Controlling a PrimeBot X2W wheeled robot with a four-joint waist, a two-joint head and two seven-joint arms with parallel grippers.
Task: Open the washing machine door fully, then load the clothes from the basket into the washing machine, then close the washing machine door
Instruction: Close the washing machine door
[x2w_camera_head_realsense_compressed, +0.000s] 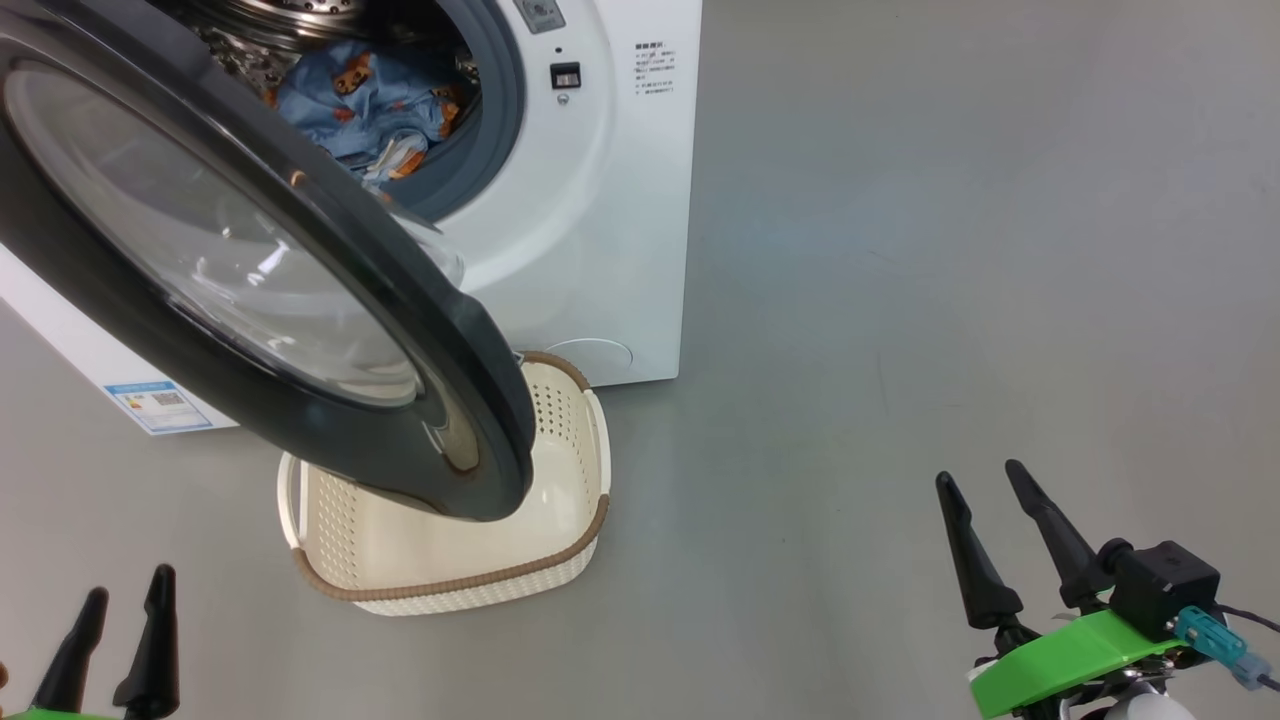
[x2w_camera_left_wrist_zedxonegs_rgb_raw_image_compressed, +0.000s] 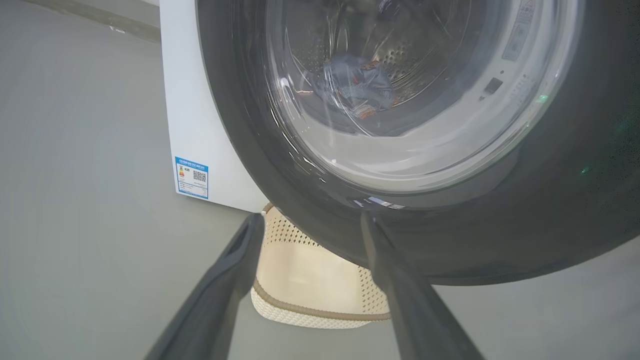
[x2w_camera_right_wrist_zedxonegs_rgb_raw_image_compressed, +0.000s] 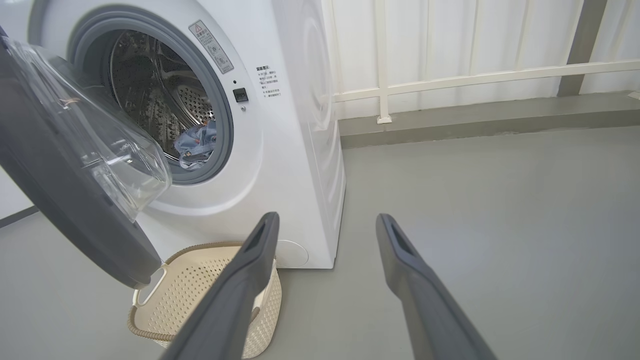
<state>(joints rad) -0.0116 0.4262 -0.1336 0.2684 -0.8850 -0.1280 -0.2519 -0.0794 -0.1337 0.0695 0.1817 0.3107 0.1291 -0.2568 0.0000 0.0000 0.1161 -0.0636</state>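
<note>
So the big white washing machine (x2w_camera_head_realsense_compressed: 600, 200) sits on the grey floor with its drum exposed, and the washing machine door (x2w_camera_head_realsense_compressed: 250, 260), glossy black rim around a bulging clear bowl, swings out wide over the basket (x2w_camera_head_realsense_compressed: 575, 470). That basket, cream perforated plastic with a brown rim, sits right at the machine's foot and looks empty where I can see it, though the door hides part of it. The clothes (x2w_camera_head_realsense_compressed: 370, 105), light-blue fabric with orange bears, lie bunched low in the drum. I'd say opening and loading are done and only closing is left. The left end effector (x2w_camera_head_realsense_compressed: 128, 587) and right end effector (x2w_camera_head_realsense_compressed: 980, 473) both hang back, fingers spread wide, holding nothing
</note>
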